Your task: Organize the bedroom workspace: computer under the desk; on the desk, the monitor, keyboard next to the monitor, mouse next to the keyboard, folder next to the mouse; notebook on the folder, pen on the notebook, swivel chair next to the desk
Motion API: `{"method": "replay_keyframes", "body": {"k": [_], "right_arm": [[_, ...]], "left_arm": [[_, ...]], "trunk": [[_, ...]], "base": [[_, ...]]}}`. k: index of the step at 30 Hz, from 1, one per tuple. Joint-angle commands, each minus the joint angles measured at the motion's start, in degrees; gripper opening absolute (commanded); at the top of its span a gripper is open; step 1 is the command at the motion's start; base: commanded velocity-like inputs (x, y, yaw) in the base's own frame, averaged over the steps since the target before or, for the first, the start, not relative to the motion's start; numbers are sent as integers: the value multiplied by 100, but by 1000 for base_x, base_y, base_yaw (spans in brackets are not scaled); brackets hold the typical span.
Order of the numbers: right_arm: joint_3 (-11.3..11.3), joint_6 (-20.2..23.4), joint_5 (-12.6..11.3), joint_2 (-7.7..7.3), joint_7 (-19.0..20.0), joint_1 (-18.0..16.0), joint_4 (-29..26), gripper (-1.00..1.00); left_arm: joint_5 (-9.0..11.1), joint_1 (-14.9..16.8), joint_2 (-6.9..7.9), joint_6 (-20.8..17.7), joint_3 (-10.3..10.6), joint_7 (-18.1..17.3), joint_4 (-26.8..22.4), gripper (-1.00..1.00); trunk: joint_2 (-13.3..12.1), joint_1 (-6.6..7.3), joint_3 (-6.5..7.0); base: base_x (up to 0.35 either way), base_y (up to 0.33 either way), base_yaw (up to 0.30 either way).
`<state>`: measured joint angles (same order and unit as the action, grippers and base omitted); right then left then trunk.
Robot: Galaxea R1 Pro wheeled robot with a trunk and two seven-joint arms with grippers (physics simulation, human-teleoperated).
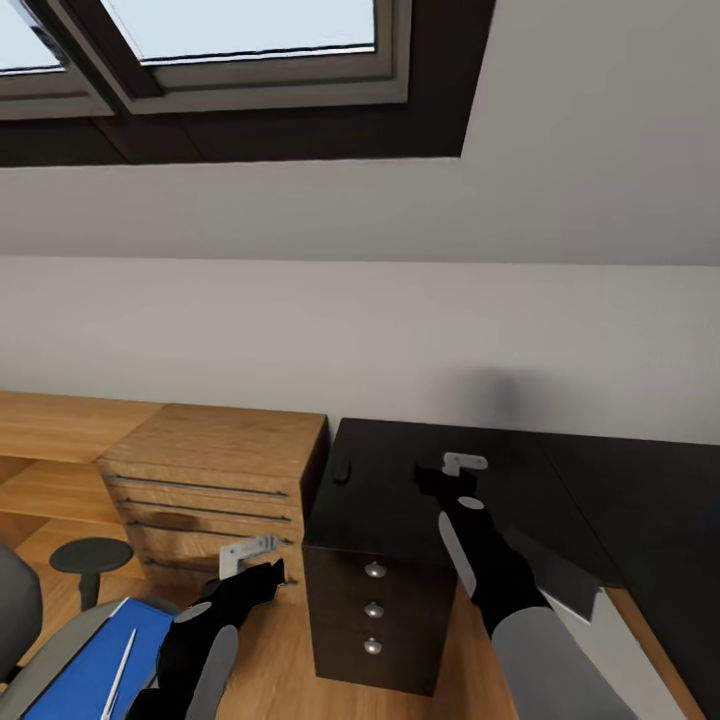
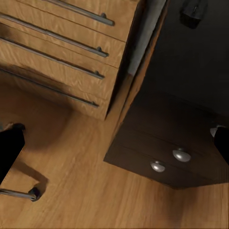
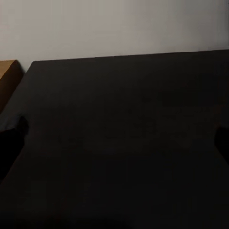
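Observation:
A blue folder (image 1: 85,665) lies on the seat of the grey swivel chair (image 1: 18,610) at the lower left, with a thin pale pen (image 1: 120,668) on top of it. A small dark mouse (image 1: 342,468) (image 2: 191,12) rests near the left edge of the black desk (image 1: 400,500). My left gripper (image 1: 262,572) (image 2: 114,148) hangs open over the wooden floor, between the chair and the desk's drawers. Above the bare black desk top (image 3: 124,119), my right gripper (image 1: 432,478) (image 3: 117,138) is open and holds nothing. Computer, monitor, keyboard and notebook are out of view.
A wooden dresser (image 1: 215,470) (image 2: 57,52) with metal bar handles stands just left of the desk, a narrow gap between them. The desk's drawer unit (image 1: 373,610) (image 2: 167,157) has round silver knobs. A small dark armrest (image 1: 90,555) stands up at the side of the chair. The white wall lies behind.

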<state>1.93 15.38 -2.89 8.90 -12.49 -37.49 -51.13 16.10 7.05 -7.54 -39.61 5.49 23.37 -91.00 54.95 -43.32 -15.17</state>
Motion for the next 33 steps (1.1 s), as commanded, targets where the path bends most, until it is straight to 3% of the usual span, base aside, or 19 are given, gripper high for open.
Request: {"method": "replay_keyframes", "body": {"k": [1, 7, 14, 33], "right_arm": [[14, 29, -33, -3, -42, 22, -41, 100], [12, 26, -47, 1, -46, 180, -359, 100], [69, 2, -24, 7, -51, 255, -507, 100], [198, 16, -3, -2, -68, 259, -529, 100]], "left_arm": [[66, 5, 0, -13, -48, 72, -10, 100], [69, 7, 1, -12, -302, 121, -22, 100], [61, 6, 3, -12, -336, 132, -8, 100], [73, 7, 6, -1, -391, 127, 102, 100]], "trunk": [[5, -4, -8], [5, -4, -8], [5, -4, -14], [5, -4, -90]], "base": [[292, 0, 0], [176, -17, 0], [14, -91, 62], [29, -273, 215]]}}
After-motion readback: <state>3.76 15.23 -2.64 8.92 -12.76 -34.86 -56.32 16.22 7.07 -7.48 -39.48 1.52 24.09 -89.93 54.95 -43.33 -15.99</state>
